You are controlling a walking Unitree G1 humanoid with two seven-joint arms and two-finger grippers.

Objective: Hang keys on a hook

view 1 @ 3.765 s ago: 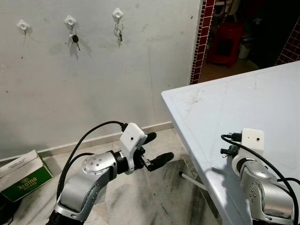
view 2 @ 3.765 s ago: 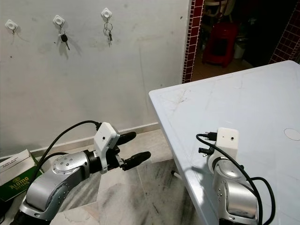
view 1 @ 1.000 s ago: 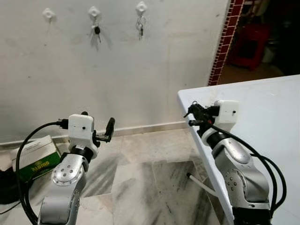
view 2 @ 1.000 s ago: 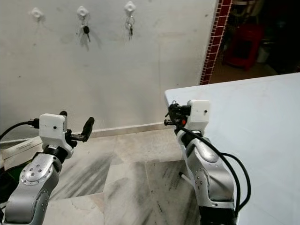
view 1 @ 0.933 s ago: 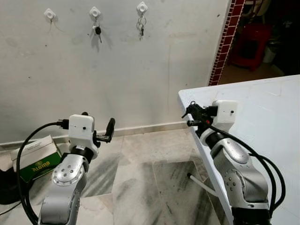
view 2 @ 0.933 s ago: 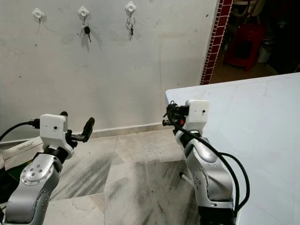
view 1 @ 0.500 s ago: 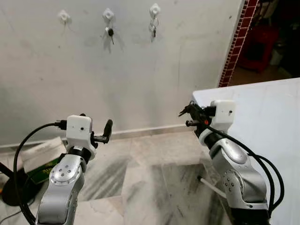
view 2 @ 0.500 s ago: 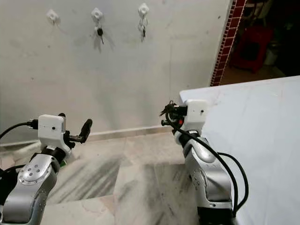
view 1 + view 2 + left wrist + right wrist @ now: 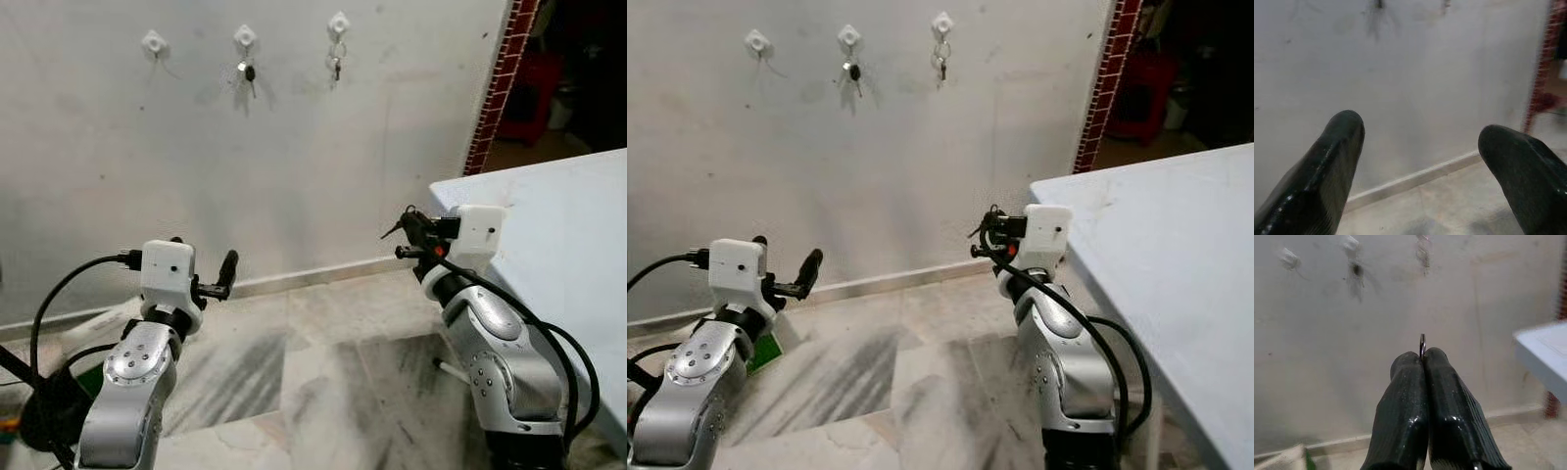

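Note:
Three white hooks sit high on the grey wall. The left hook (image 9: 154, 42) is bare, the middle hook (image 9: 245, 37) carries a black-headed key (image 9: 250, 72), and the right hook (image 9: 339, 23) carries a key bunch (image 9: 336, 66). My right gripper (image 9: 1421, 357) is shut on a thin metal key ring (image 9: 1422, 344), which pokes out beyond its fingertips. It is held at chest height, pointing at the wall well below the hooks. My left gripper (image 9: 1420, 132) is open and holds nothing, also facing the wall, low on the left.
A pale blue table (image 9: 578, 196) fills the right side, its corner beside my right arm. A red brick pillar (image 9: 498, 83) edges a dark doorway. A green box (image 9: 765, 350) and black cables (image 9: 39, 401) lie on the marble floor at left.
The camera has swung left, so the hooks and table have slid right in the picture. Since the earliest frames, my right arm has lifted off the table and my left gripper has turned towards the wall.

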